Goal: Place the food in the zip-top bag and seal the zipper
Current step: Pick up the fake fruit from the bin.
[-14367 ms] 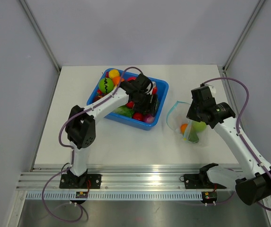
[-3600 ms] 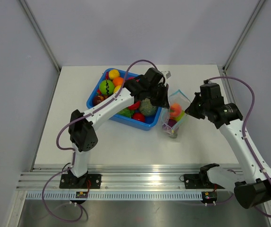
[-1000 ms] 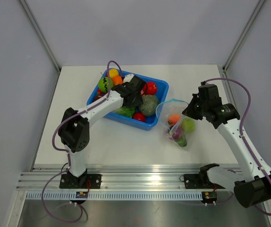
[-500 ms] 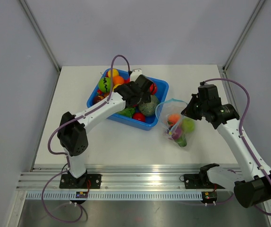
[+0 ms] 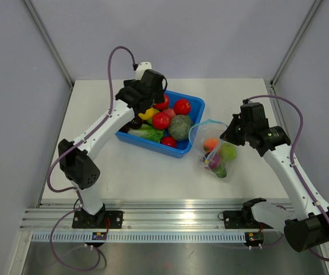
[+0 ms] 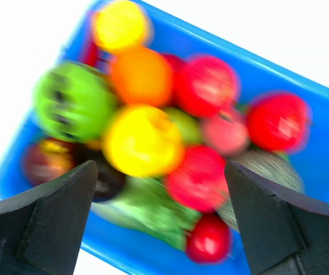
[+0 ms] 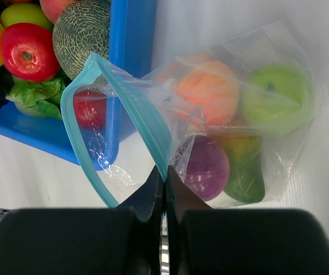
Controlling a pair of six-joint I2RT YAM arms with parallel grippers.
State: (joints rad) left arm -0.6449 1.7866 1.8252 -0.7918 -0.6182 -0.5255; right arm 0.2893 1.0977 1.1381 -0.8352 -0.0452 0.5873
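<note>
Step in hand, judged: filling. Bag (image 5: 215, 153) lies just right of bin (image 7: 131, 34), partly filled, mouth gaping. Right gripper (image 7: 164, 175) pinches zipper (image 7: 147, 123), holding mouth open. Left gripper (image 6: 160, 172) spread above food (image 6: 141, 140) in bin, holding nothing. Next likely: descend, grasp one piece, carry to mouth.

Light falls bright and even from above. The white table (image 5: 153, 172) carries only faint, soft shadows, and the metal rail (image 5: 176, 215) along its near edge glares. The overhead view is sharp. Motion blur smears the food (image 6: 141, 140) between the dark fingers (image 6: 44, 223) of the left gripper (image 6: 160, 172). The zip-top bag (image 7: 233, 132) is crisp, with sheen on its creases. The right gripper (image 7: 163, 175) below it is dark and soft.
</note>
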